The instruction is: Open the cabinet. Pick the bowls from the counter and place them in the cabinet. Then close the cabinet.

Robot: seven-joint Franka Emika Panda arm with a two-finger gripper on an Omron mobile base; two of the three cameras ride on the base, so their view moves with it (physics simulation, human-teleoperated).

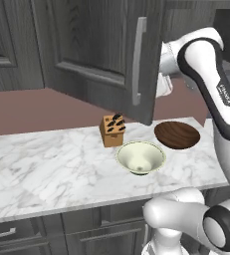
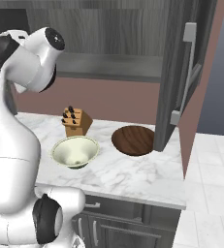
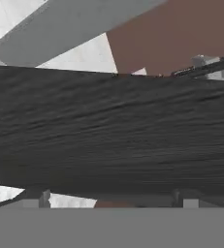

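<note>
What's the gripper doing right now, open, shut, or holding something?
Gripper: open, fingers spread wide and holding nothing, close against the dark cabinet door.

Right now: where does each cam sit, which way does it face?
Left base view: behind-left, looking down over the counter, bowls and open cabinet door; arm at right.
Right base view: behind-right, same counter; arm at left.
Hand view: on the hand, close against dark wood grain.
Both base views share the cream bowl, wooden bowl and knife block.
</note>
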